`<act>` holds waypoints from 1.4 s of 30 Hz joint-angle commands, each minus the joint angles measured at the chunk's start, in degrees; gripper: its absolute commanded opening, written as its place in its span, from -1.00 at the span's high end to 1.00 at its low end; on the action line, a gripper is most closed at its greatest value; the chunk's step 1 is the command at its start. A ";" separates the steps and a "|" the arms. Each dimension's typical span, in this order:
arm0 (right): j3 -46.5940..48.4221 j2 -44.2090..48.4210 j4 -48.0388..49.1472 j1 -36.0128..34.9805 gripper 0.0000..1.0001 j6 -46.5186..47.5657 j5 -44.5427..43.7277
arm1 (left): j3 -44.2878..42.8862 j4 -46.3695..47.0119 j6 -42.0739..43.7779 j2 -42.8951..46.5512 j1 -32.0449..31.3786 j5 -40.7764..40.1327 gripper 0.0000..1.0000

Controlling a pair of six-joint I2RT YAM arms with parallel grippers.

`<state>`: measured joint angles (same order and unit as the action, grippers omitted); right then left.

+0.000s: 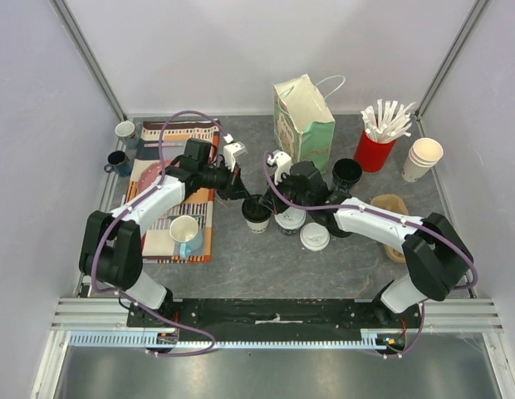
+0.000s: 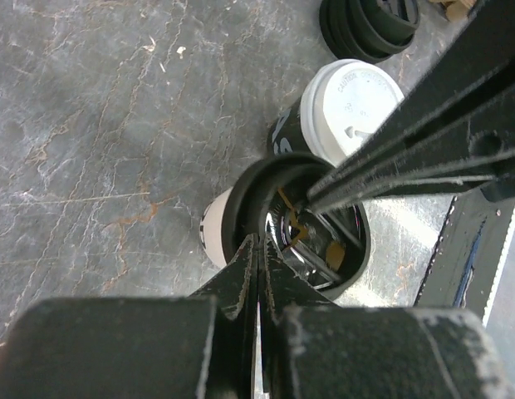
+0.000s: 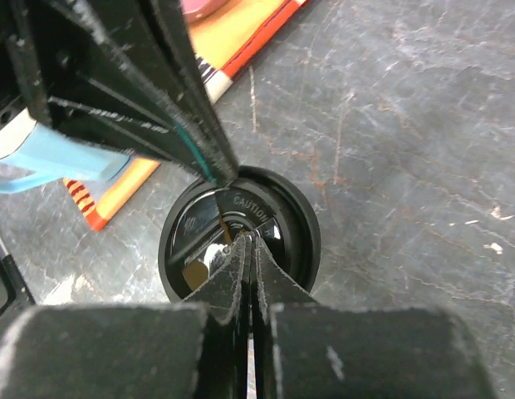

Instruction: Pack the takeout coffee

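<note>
A pale-walled paper cup [image 2: 213, 231] with a shiny black lid [image 3: 282, 218] stands mid-table [image 1: 256, 213]. My left gripper [image 2: 259, 243] is shut, its tips on the lid's near rim; it also shows in the top view [image 1: 241, 194]. My right gripper [image 3: 247, 238] is shut, its tips resting on the lid's centre; it also shows in the top view [image 1: 271, 202]. Neither holds anything. A takeout coffee cup with a white sip lid stands just right of it, touching it, also in the left wrist view [image 2: 349, 104], and a loose white lid lies nearer the front.
A pale green paper bag [image 1: 306, 115] stands open at the back. A lidless black cup [image 1: 346, 173], a red cup of straws [image 1: 373, 151], stacked paper cups [image 1: 422, 158] and a brown tray [image 1: 394, 209] lie right. A striped mat [image 1: 158, 218] with a mug [image 1: 186, 235] lies left.
</note>
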<state>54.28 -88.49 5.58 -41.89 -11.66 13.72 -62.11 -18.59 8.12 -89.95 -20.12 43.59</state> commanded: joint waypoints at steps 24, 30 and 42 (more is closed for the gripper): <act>14.71 7.53 -13.48 0.40 -0.16 7.79 3.81 | -9.61 -11.03 3.22 10.14 0.34 0.79 0.01; 16.11 14.04 -18.14 5.93 -0.44 9.90 -5.26 | -11.28 -13.13 5.15 12.25 1.48 -2.10 -0.32; 31.39 3.10 -24.13 9.63 -0.83 21.83 -24.08 | -12.16 -14.98 6.03 12.08 7.72 -3.43 -0.34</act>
<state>78.06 -77.10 -18.26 -32.40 3.44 -3.33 -71.99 -33.04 12.16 -78.65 -14.41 40.45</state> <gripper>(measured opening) 0.911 0.666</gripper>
